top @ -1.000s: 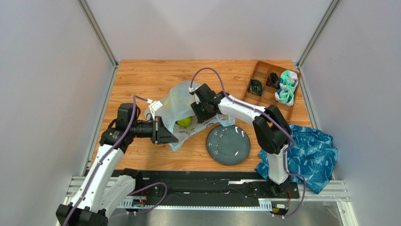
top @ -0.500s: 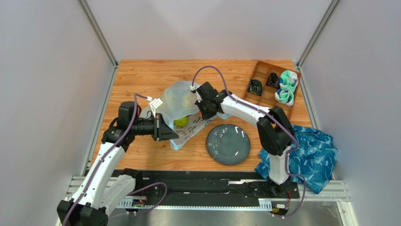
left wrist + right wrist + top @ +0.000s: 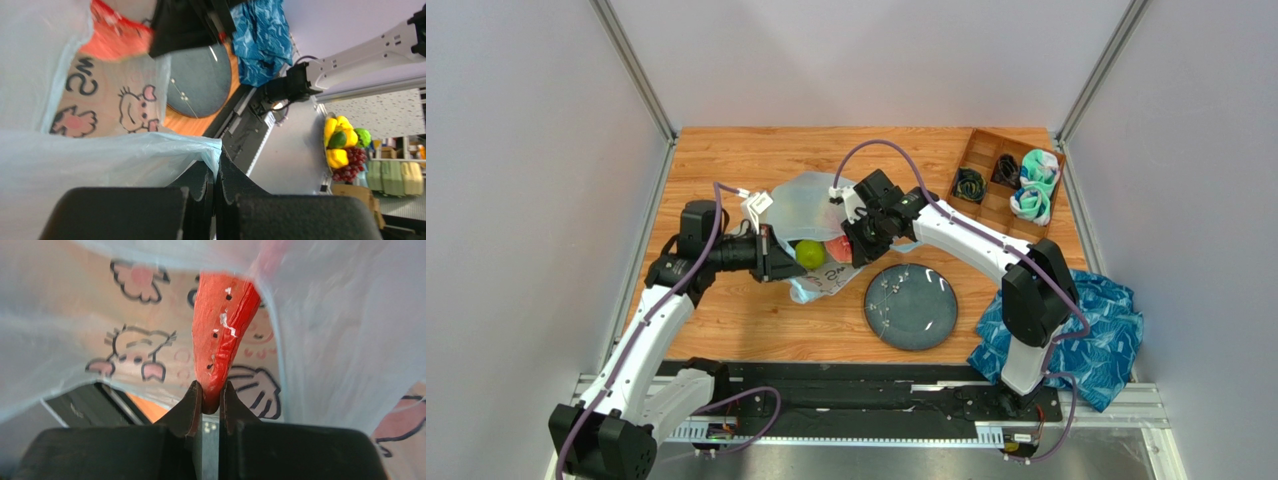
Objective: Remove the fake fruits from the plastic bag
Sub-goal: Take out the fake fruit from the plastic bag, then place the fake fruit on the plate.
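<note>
The plastic bag (image 3: 811,203) lies mid-table, pale blue and translucent, with a cartoon print (image 3: 132,107). My left gripper (image 3: 782,262) is shut on the edge of the bag (image 3: 100,160) at its left side. My right gripper (image 3: 858,246) reaches in at the bag's mouth. It is shut on a red watermelon slice (image 3: 222,335), pinched at its lower tip. That slice (image 3: 837,248) shows red beside a green round fruit (image 3: 809,252) at the opening. The bag's film (image 3: 340,330) surrounds the slice in the right wrist view. Any other fake fruits in the bag are hidden.
A dark round plate (image 3: 911,307) sits just in front of the bag, to its right. A wooden divided tray (image 3: 982,205) with rolled socks (image 3: 1036,186) stands at the back right. A blue patterned cloth (image 3: 1091,330) drapes over the near right edge.
My right gripper closed on the watermelon slice and drew it to the bag's mouth, where it now shows red. The left gripper shifted back with the bag edge.
</note>
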